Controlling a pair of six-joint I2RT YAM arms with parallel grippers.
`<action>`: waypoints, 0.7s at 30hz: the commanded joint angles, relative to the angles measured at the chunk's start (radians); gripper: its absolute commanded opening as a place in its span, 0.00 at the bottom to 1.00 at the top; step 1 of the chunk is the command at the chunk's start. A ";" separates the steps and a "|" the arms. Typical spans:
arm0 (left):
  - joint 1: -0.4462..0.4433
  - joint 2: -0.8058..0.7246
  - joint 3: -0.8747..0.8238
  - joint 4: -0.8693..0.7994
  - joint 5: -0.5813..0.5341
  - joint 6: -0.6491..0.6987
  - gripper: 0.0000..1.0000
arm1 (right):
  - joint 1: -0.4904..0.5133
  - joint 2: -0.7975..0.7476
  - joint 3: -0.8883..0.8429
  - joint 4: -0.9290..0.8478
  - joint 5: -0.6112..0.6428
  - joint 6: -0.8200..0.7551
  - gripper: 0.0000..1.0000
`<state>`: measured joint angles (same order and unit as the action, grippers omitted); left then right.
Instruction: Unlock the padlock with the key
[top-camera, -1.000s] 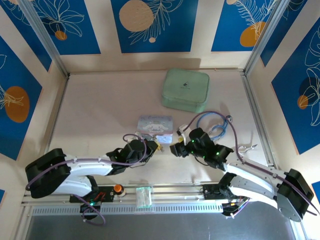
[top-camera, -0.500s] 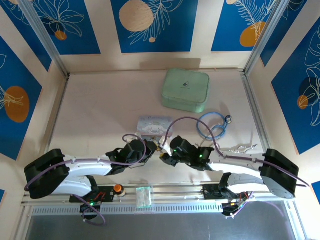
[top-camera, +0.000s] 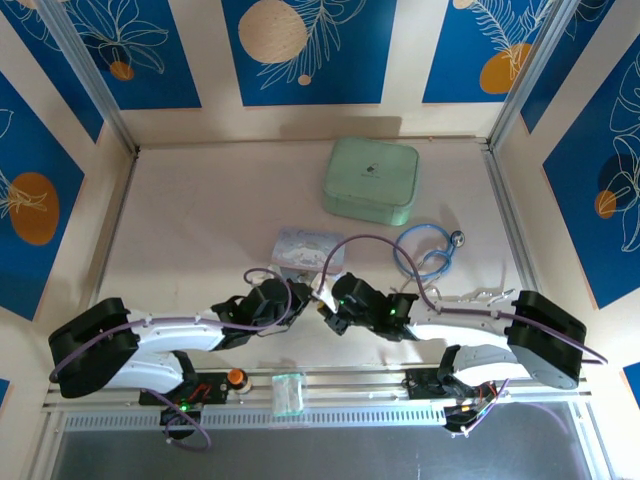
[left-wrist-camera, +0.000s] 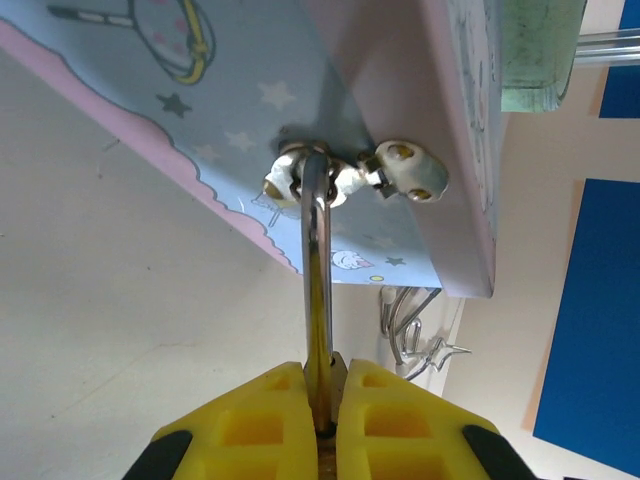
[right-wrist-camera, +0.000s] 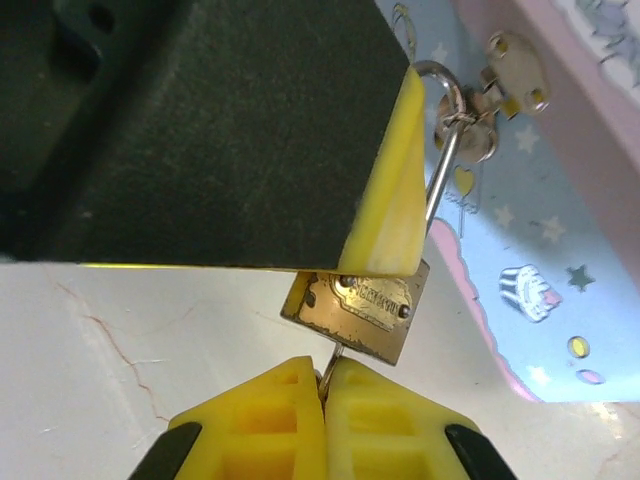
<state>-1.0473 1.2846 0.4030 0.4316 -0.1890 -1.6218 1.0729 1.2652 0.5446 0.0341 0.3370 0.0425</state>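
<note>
Key at the lock, time to turn

Close to the robot, the right gripper (right-wrist-camera: 324, 382) is pinched tight on the key (right-wrist-camera: 333, 357). Just a thin bit of silver pokes out from its yellow fingers. The tip of the key meets the bottom of the padlock (right-wrist-camera: 358, 308), and it looks like it sits in the keyhole, though the hole itself is hidden.

Just above, the left gripper (left-wrist-camera: 322, 378) is squeezed closed on the silver shackle (left-wrist-camera: 317, 270) and holds the padlock steady. The gold body hangs just under the left gripper's finger. The top of the shackle is hooked through the little clasp (left-wrist-camera: 312, 180) on the pastel tin (left-wrist-camera: 240, 90).

So the step in hand is gripping the key, already in the lock. Next, the right gripper likely needs to turn the key, slow and straight, while the left one keeps the padlock from twisting. The key is so thin it could slip or bend.

Farther back lie a blue stethoscope (top-camera: 425, 252) and a green case (top-camera: 370, 180), well apart from the work
</note>
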 joint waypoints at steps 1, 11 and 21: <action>-0.003 -0.006 0.024 0.088 0.038 -0.001 0.00 | -0.045 -0.015 0.012 0.057 -0.128 0.061 0.02; -0.003 -0.005 -0.023 0.090 0.024 -0.006 0.02 | -0.234 -0.071 -0.101 0.173 -0.498 0.248 0.00; -0.003 0.022 -0.033 0.063 0.017 0.027 0.23 | -0.223 -0.047 -0.124 0.225 -0.505 0.311 0.00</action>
<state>-1.0458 1.2957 0.3847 0.4854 -0.1696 -1.6188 0.8406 1.2140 0.4164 0.2298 -0.1505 0.3248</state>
